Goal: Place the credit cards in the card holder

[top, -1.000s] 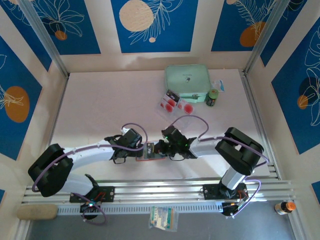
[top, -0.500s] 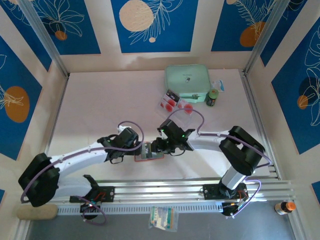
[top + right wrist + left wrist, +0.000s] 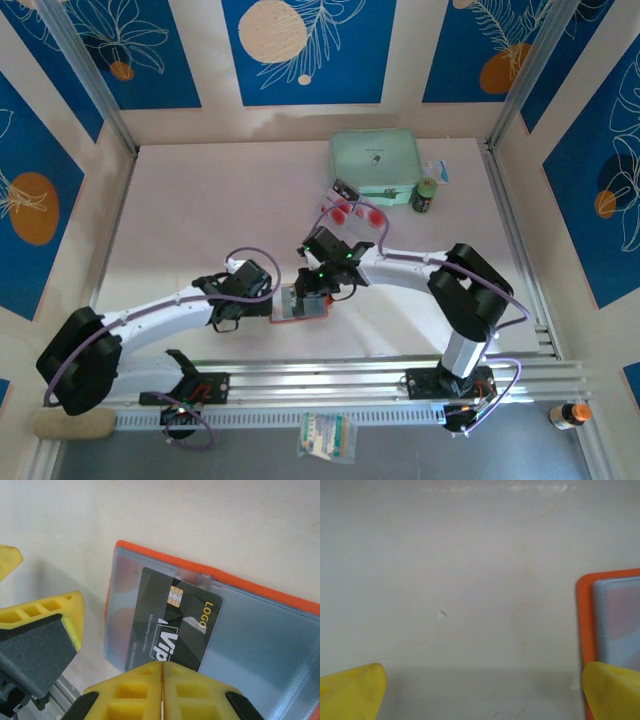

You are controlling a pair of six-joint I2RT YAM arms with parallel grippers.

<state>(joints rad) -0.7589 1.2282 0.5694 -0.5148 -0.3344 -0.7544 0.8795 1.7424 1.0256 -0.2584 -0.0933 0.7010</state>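
The orange card holder (image 3: 303, 308) lies open on the table between both arms, clear sleeves up (image 3: 260, 645). A dark credit card (image 3: 180, 625) with a chip lies flat on it, its far end at a sleeve edge. My right gripper (image 3: 162, 665) is shut, its tips at the card's near edge (image 3: 308, 287). Faint red shapes show behind the left sleeve. More credit cards (image 3: 350, 210) with red dots lie further back. My left gripper (image 3: 482, 695) is open beside the holder (image 3: 585, 620), one fingertip (image 3: 612, 690) over its corner (image 3: 270, 302).
A mint-green case (image 3: 375, 162) and a small dark bottle (image 3: 425, 195) stand at the back right. Aluminium rails (image 3: 330, 375) run along the near edge. A packet (image 3: 325, 437) and an orange bottle (image 3: 570, 413) lie below the rails.
My right gripper has moved left and further back over the card holder. My left wrist has drawn slightly left, away from the holder's middle.
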